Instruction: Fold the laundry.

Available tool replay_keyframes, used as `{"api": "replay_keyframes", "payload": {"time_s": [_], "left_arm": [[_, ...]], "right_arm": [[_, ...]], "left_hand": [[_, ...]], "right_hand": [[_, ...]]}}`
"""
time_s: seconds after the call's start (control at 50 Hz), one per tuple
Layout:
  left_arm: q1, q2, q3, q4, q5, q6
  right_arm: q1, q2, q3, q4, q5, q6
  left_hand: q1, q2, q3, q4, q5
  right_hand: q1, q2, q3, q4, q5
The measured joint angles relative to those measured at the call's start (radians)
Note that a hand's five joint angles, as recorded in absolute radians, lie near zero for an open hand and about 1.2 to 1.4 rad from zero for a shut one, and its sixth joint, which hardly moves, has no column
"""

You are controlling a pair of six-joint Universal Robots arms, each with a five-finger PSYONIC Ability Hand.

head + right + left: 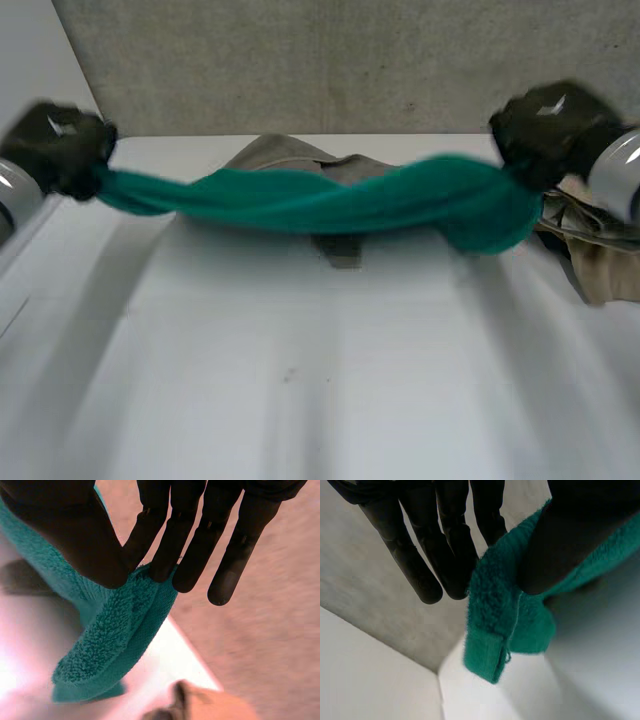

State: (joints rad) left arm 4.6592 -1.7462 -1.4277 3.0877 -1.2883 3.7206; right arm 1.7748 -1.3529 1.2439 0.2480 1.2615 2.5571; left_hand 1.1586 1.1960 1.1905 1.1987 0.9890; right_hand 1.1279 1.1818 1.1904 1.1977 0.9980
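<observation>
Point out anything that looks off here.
The green towel, pinched at its ends by the left hand and right hand, hangs twisted like a rope above the table, not spread flat. Crumpled beige clothes lie behind it.

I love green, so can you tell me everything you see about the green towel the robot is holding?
The green towel is fluffy terry cloth with a stitched hem. It is twisted like a thick rope and stretched across, lifted off the white table. The left hand pinches one end between thumb and fingers. The right hand pinches the other end, where the cloth bunches fatter. A hemmed corner hangs below each hand. Behind it lie beige clothes.
</observation>
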Motion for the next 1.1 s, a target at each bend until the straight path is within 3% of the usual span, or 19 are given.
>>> {"api": "replay_keyframes", "payload": {"time_s": [0.12, 0.24, 0.48, 0.6, 0.68, 0.76, 0.8, 0.92, 1.1], "left_arm": [[-0.008, 0.126, 0.084, -0.097, 0.043, -0.163], [-0.026, 0.073, 0.164, -0.134, 0.065, -0.193], [-0.092, -0.302, 0.514, -0.11, -0.029, -0.07], [-0.12, -0.344, 0.768, 0.052, -0.059, -0.173], [-0.127, -0.314, 0.836, 0.193, -0.123, -0.317], [-0.128, -0.293, 0.819, 0.259, -0.165, -0.412], [-0.128, -0.286, 0.784, 0.267, -0.177, -0.441], [-0.115, -0.271, 0.557, 0.237, -0.173, -0.446], [-0.106, -0.295, 0.195, 0.218, -0.112, -0.348]], "right_arm": [[-0.04, -0.139, 0.029, -0.098, 0.023, 0.109], [-0.046, -0.178, 0.096, -0.173, 0.019, 0.165], [0.037, 0.092, 0.059, -0.45, 0.078, 0.114], [0.083, 0.224, -0.08, -0.758, 0.179, 0.14], [0.098, 0.264, -0.141, -1.018, 0.246, 0.211], [0.105, 0.268, -0.127, -1.118, 0.263, 0.265], [0.107, 0.262, -0.1, -1.115, 0.257, 0.282], [0.099, 0.219, 0.051, -0.896, 0.175, 0.273], [0.06, 0.272, 0.285, -0.421, 0.03, -0.009]], "left_hand": [[0.0, 0.0, 0.0, 0.0, 0.0], [0.0, 0.0, 0.0, 0.0, 0.0], [0.0, 0.002, 0.004, 0.0, 0.0], [0.0, 0.003, 0.004, 0.001, 0.0], [0.0, 0.003, 0.004, 0.001, 0.0], [0.0, 0.003, 0.004, 0.001, 0.0], [0.0, 0.003, 0.004, 0.001, 0.0], [0.0, 0.003, 0.004, 0.001, 0.0], [0.0, 0.004, 0.005, 0.001, 0.0]], "right_hand": [[0.0, 0.0, 0.0, 0.0, 0.012], [0.0, 0.0, 0.0, 0.0, 0.016], [0.0, 0.0, 0.0, 0.002, 0.016], [0.0, 0.0, 0.004, 0.002, 0.016], [0.0, 0.0, 0.004, 0.002, 0.016], [0.0, 0.0, 0.004, 0.002, 0.021], [0.0, 0.0, 0.004, 0.002, 0.021], [0.0, 0.0, 0.004, 0.002, 0.021], [0.004, 0.0, 0.002, 0.0, 0.02]]}}
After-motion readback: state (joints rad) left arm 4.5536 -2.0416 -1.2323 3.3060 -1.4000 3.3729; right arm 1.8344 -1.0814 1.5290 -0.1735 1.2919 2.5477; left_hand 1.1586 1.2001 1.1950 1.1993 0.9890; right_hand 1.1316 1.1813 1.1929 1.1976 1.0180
